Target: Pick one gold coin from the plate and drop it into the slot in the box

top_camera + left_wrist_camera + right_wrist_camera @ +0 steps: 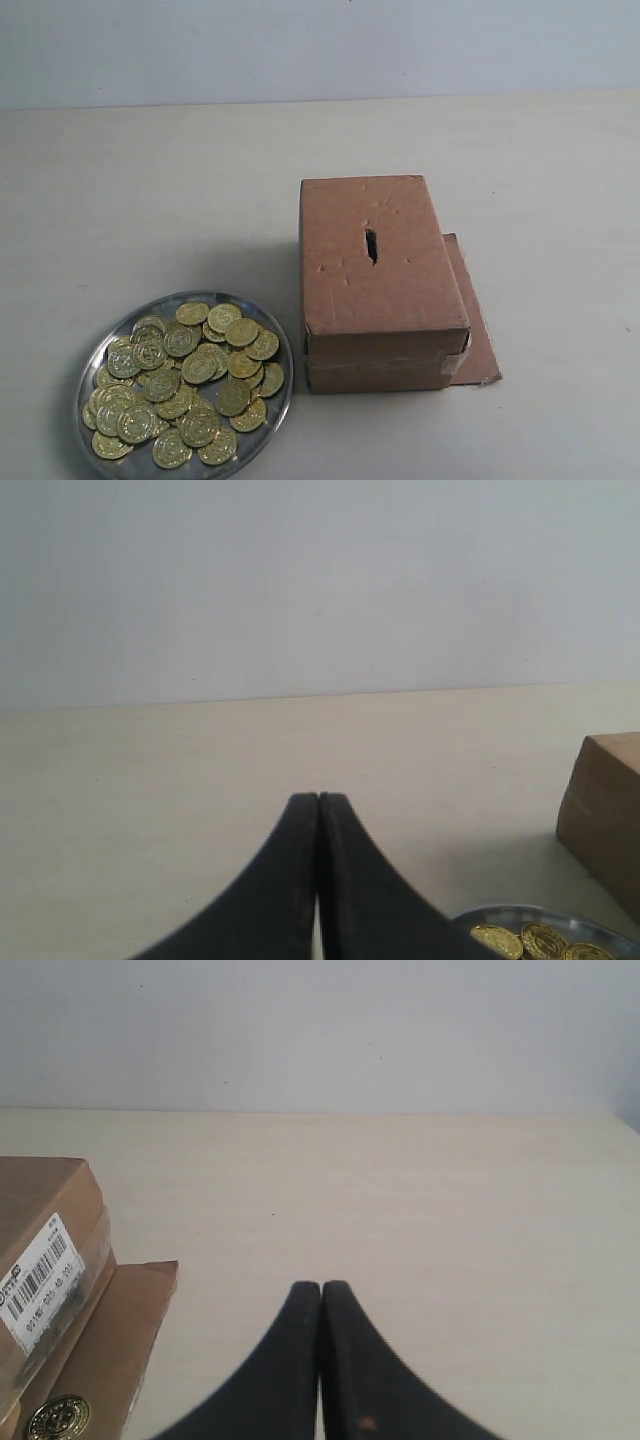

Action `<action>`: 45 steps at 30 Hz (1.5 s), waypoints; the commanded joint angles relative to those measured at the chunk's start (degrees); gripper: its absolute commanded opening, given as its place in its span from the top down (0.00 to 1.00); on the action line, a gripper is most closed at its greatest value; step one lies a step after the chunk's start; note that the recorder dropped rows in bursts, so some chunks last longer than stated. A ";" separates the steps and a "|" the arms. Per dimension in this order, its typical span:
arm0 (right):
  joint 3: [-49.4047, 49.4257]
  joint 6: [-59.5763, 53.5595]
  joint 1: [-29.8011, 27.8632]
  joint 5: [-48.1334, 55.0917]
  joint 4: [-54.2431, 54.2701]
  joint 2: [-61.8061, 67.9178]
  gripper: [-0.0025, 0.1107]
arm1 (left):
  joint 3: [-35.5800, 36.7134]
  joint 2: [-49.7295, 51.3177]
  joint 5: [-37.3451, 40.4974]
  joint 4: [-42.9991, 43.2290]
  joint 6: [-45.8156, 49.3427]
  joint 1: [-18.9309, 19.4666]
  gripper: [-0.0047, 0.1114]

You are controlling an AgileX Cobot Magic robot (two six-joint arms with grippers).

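Note:
A round silver plate [105,352] at the front left of the exterior view holds several gold coins [185,378]. To its right stands the brown cardboard box [380,280], with the dark slot [371,245] cut in the middle of its top. Neither gripper shows in the exterior view. The left gripper [318,798] is shut with nothing between its black fingers; the plate's rim [500,916] and the box's corner [605,800] show beside it. The right gripper [321,1285] is shut and empty, beside the box's labelled end [45,1250].
A flat cardboard sheet [472,320] lies under the box and sticks out to its right. One gold coin [58,1418] lies on this sheet [110,1340] in the right wrist view. The pale table [160,200] runs back to a plain wall.

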 commanded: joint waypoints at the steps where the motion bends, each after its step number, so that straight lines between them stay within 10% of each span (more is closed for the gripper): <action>1: 0.26 -0.30 -0.29 -0.55 0.17 -0.39 0.98 | 0.20 -0.37 0.27 0.28 0.15 0.12 0.95; 11: 0.26 -0.30 -0.29 -0.55 0.17 -0.39 0.98 | 0.20 -0.37 0.27 2.28 -4.31 0.12 0.95; 22: 0.26 -0.30 -0.29 -0.55 0.17 -0.39 0.98 | 0.20 -0.37 2.14 33.62 -32.19 0.12 0.95; 45: 0.26 -0.30 -0.29 -0.55 0.17 -0.39 0.98 | 0.20 -0.37 8.35 37.95 -38.57 0.12 0.95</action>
